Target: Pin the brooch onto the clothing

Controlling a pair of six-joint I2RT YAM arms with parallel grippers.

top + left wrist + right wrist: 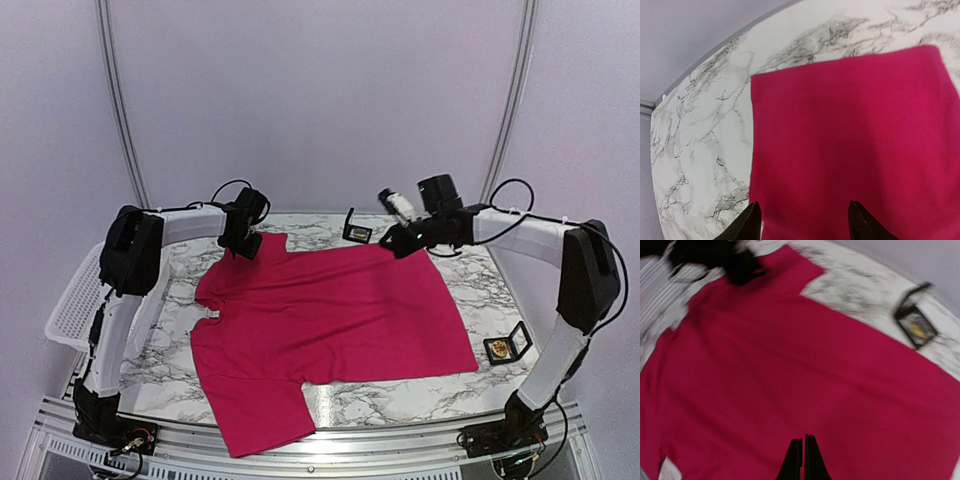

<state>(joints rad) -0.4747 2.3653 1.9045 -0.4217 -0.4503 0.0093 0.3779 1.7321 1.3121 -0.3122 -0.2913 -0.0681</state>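
The clothing (330,310) is lying spread, and we are aiming to lift the released left pincer (804,206) straight up without rumpling the sleeve (850,125), right pincer (804,441) clenched empty.

Inventory as I count it from the console:

- T-shirt (330,310): one.
- Black-framed cases: two, the far case (357,233) and the right-hand case (512,344).
- Gold pieces: two, the far piece (918,330) and the right-hand piece (497,349).
- White basket (72,300): one.
- Marble table (480,290): one.
- Grippers: two, the left gripper (241,243) and the right gripper (397,240).
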